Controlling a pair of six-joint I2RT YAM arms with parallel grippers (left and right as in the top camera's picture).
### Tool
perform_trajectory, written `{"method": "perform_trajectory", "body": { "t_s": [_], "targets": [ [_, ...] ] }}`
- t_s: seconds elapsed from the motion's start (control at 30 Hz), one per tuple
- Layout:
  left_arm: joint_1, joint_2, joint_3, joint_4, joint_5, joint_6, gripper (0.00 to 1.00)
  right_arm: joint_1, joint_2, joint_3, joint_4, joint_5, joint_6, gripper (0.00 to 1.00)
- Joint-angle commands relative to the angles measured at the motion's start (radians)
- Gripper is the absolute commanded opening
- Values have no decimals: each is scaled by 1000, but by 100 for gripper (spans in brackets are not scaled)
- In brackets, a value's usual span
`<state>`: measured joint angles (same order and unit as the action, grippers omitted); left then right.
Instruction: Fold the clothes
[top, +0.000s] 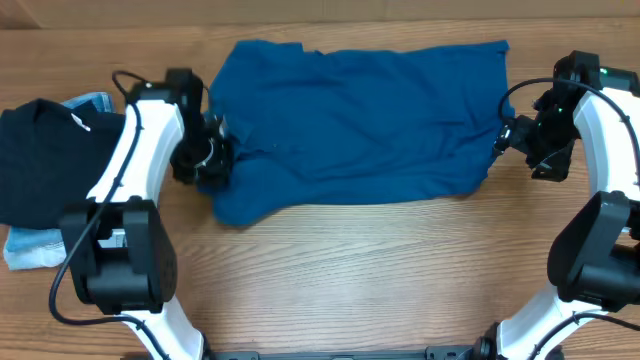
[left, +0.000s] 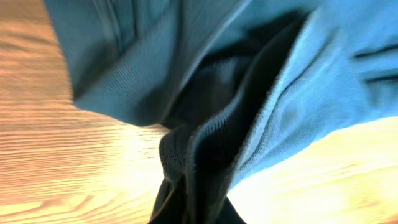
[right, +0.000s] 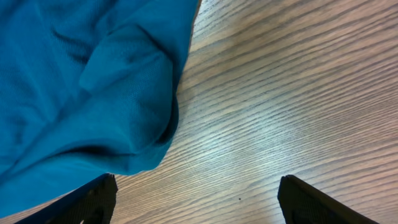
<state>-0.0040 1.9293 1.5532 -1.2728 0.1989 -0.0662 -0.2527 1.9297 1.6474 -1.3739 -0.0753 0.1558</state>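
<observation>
wooden table (top: 350, 270) carries the clothes (top: 370, 120) spread across the middle, and a black garment (top: 40, 160) atop jeans (top: 30, 250) at the left.

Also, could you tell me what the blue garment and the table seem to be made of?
The blue garment looks like soft matte knit, perhaps cotton: fine ribbing and limp folds. The table looks like wood or laminate: streaky grain, slight sheen.

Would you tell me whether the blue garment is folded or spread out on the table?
Spread out: the blue garment lies wide and wrinkled across the table, only its left edge bunched at the left gripper.
</observation>
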Motion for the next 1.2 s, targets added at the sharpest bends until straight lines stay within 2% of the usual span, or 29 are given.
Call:
{"method": "perform_trajectory", "body": {
  "t_s": [0.0,0.07,0.2,0.23,0.27,0.43,0.5,0.53,0.63,0.77,0.97,1.1,1.17],
  "targets": [
    [3,-43,85,-33,5,26,10,4,-5,0,2,-8,-6,87],
    [3,-43,85,-53,5,26,10,4,-5,0,2,-8,-6,87],
    [3,-43,85,-71,21,26,19,4,-5,0,2,-7,-7,87],
    [3,-43,85,-69,37,26,27,4,-5,0,1,-7,-7,88],
    [1,-43,85,-66,42,26,30,4,-5,0,-1,-7,-7,88],
    [-29,-43,85,-61,23,45,28,4,-5,0,-2,-7,-7,88],
    [-29,-43,85,-84,-174,18,28,4,-5,0,-3,-6,-7,88],
    [-23,-43,85,-89,-264,-38,28,4,-5,0,-2,-5,-7,88],
    [15,-43,85,-87,-299,-117,28,4,-5,0,-1,-5,-7,88],
    [56,-42,56,-35,-193,-116,35,3,-5,0,0,-5,-7,88],
    [53,-39,-143,140,63,-26,38,4,-5,0,-1,-5,-7,88],
    [53,-39,-153,145,65,-23,34,4,-5,0,-1,-5,-7,88],
    [51,-39,-153,139,58,-11,35,4,-5,0,-1,-5,-7,88]
  ]
}}
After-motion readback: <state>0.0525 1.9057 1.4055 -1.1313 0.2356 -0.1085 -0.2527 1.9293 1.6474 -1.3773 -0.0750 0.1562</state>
